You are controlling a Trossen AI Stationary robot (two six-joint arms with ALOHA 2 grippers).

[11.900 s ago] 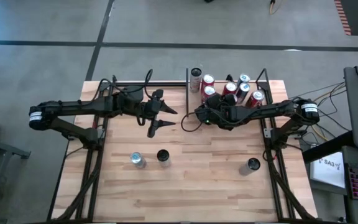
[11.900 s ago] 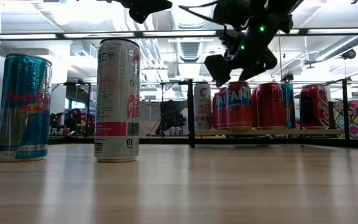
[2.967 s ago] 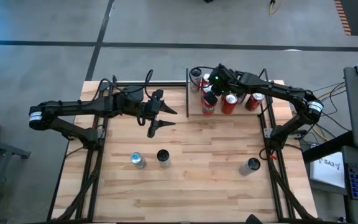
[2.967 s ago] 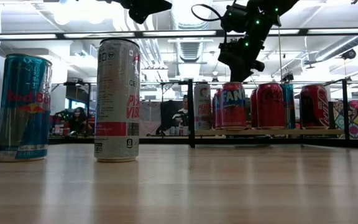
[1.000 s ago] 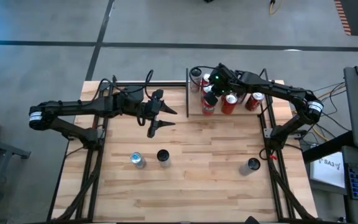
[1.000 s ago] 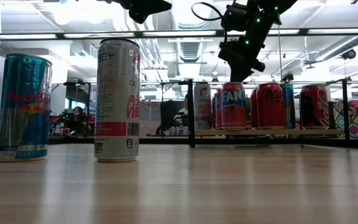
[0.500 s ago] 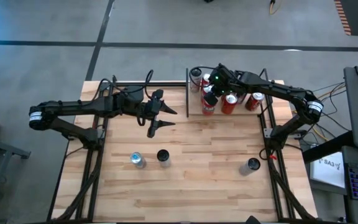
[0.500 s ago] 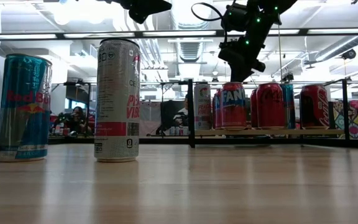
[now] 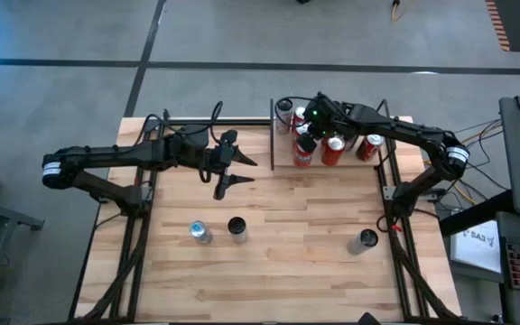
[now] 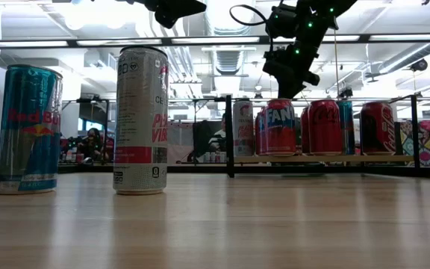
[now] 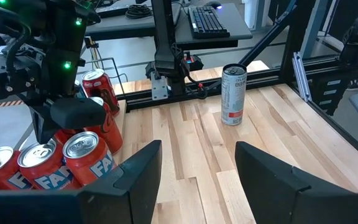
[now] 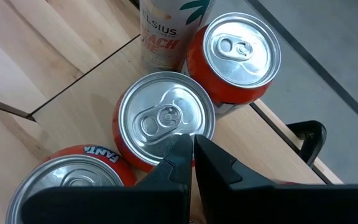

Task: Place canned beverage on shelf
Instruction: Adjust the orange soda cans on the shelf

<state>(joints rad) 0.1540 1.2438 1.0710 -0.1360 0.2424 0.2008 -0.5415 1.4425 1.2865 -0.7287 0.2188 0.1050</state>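
change: none over the last second, right gripper [image 12: 188, 163] stays above the Fanta cans [image 9: 302, 155] on the shelf [image 9: 283, 164] at 1 o'clock, fingers pressed together, empty | task: can looks delivered | left gripper [image 9: 225, 175] parked mid-table, fingers spread, empty | surface: butcher-block tabletop [image 9: 287, 244], three cans [image 9: 199, 232] waiting at 6 o'clock | room: open workspace, seated people far off

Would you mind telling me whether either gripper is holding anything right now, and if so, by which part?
Nothing is held. The right gripper is shut and empty above the cans on the shelf; the left gripper hangs open over the table.
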